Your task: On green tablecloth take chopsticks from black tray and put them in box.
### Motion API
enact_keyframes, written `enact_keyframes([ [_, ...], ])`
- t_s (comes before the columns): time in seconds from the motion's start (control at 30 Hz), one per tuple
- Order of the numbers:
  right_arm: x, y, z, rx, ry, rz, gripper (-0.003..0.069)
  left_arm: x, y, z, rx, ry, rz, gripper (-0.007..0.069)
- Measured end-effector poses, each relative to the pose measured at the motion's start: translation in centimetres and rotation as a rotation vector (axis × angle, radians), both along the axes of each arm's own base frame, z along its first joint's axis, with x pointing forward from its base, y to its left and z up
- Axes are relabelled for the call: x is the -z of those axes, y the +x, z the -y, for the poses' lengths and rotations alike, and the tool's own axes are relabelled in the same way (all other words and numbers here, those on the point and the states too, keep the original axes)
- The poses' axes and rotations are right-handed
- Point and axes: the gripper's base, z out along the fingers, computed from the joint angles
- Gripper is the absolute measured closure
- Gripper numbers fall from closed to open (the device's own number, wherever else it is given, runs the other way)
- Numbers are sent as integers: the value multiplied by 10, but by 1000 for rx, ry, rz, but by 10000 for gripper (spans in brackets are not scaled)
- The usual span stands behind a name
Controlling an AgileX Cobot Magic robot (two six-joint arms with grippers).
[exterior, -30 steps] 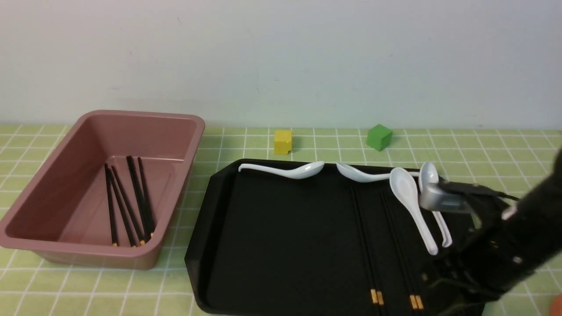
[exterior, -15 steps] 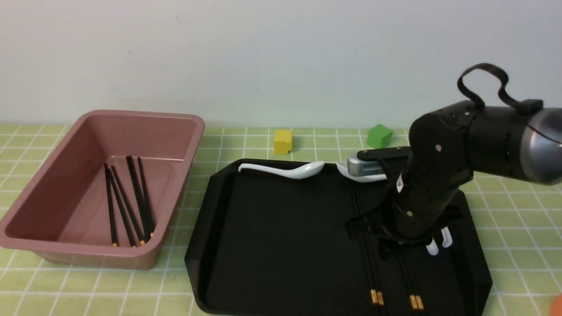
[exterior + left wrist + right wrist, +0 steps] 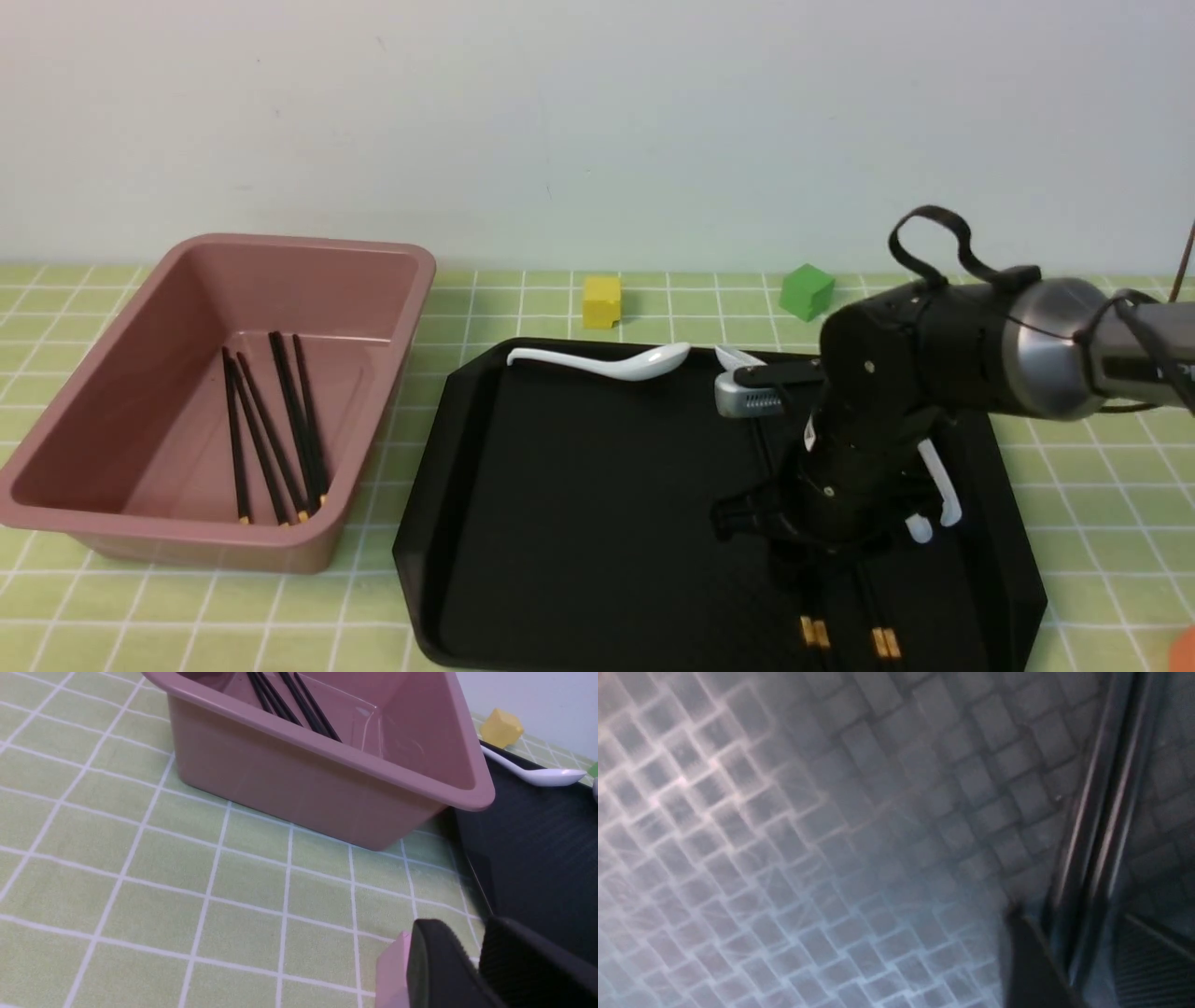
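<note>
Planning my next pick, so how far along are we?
Already done: several chopsticks lie in the pink box. In hand: nothing clearly gripped; the right jaws stand open around a pair of chopsticks in the black tray. Left: that pair and another beside it.

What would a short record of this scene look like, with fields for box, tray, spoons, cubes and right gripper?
box: dusty-pink bin, on the left, with black chopsticks inside
tray: black tray, right of the box, chopsticks with gold bands in it
spoons: white, on the tray, one fully visible, others partly hidden
cubes: yellow cube and green cube, beyond the tray
right gripper: jaws apart, a chopstick pair between them
</note>
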Motion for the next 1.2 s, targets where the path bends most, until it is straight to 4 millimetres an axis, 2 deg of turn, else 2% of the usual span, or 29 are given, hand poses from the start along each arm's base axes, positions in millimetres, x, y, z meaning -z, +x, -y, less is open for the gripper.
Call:
enact_keyframes([
  [0.13,-2,-1,-1,-24,5,-22,533,0,0,0,0,0,0,459],
  [0.23,-8,-2,-3,-39,12,-46,529,0,0,0,0,0,0,459],
  [0.3,-21,-2,-4,-44,29,-46,529,0,0,0,0,0,0,455],
  [0.4,-59,-2,-11,-52,113,-22,529,0,0,0,0,0,-1,449],
  [0.47,-97,-1,-23,-78,260,41,529,0,0,0,0,0,-1,448],
  [0.5,-99,0,-24,-80,263,47,529,0,0,0,0,0,-1,447],
  [0.53,-122,2,-34,-115,368,105,529,0,0,0,0,0,-1,447],
  [0.6,-150,5,-57,-192,522,221,529,0,0,0,0,0,-1,443],
  [0.7,-175,8,-104,-344,715,436,529,0,0,0,0,0,-1,440],
  [0.8,-174,11,-146,-430,816,563,529,0,0,0,0,0,-1,438],
  [0.87,-160,13,-179,-450,864,634,529,0,0,0,0,0,-1,435],
  [0.93,-140,16,-202,-443,863,692,529,0,0,0,0,0,-1,431],
  [0.97,-138,17,-204,-441,861,698,529,0,0,0,0,0,-1,430],
  [1.07,-103,22,-229,-405,790,785,503,0,0,0,0,0,-1,426],
  [1.2,-78,22,-240,-407,738,797,422,0,0,0,0,-2,-1,421],
])
